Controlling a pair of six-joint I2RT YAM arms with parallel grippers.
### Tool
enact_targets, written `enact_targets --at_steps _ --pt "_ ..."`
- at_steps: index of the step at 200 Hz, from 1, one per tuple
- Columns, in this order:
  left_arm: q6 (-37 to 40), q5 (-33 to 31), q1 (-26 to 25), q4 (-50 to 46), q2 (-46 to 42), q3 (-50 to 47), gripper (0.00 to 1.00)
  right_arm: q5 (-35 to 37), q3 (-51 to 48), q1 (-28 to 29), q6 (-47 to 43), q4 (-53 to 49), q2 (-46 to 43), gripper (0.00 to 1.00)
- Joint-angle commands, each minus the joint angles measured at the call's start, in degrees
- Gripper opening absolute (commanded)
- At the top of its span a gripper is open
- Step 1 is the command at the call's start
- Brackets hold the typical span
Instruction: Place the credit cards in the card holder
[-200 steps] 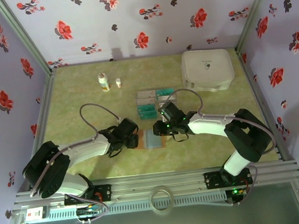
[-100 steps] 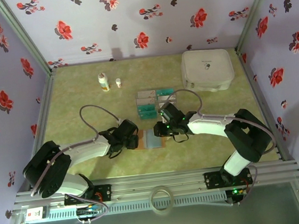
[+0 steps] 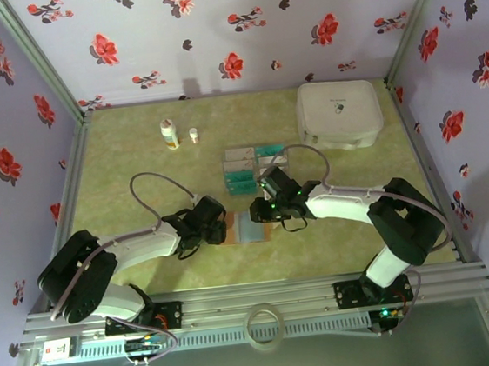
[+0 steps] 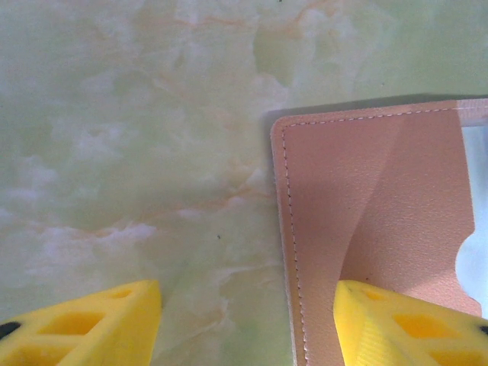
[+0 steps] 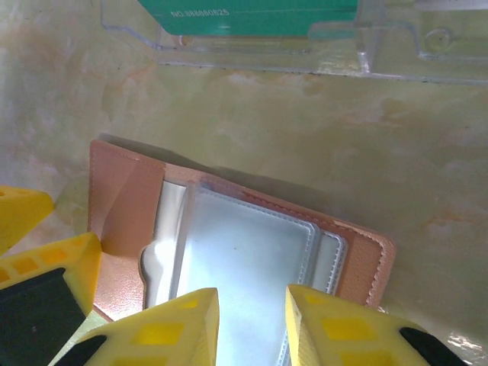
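The card holder (image 5: 122, 206) is laid open on the green marbled surface (image 5: 381, 137), with translucent plastic sleeves inside and a clear plastic tray (image 5: 335, 57) carrying a teal-green card (image 5: 252, 11) set just beyond its far edge. The right end effector (image 5: 252, 328) is held over the near end of the plastic sleeves with its fingers only narrowly parted; contact cannot be told. The left end effector (image 4: 248, 328) is spread wide across the holder's outer edge, one finger over the leather flap and the other over bare surface.
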Motion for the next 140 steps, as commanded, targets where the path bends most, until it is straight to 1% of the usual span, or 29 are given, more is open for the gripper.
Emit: enact_targets --at_steps 1,89,140 --pt "-0.6 -1.8 -0.4 0.3 0.8 -0.5 0.62 0.5 2.1 0.7 -1.2 -1.7 -0.9 0.28" --pt "-0.8 -1.8 -0.4 0.4 0.9 -0.3 0.62 0.3 3.2 0.6 -1.4 -0.7 3.6 0.28" --pt "-0.5 -1.7 -0.4 1.0 0.3 -0.7 0.62 -1.0 2.4 0.7 -0.5 2.0 6.9 0.28"
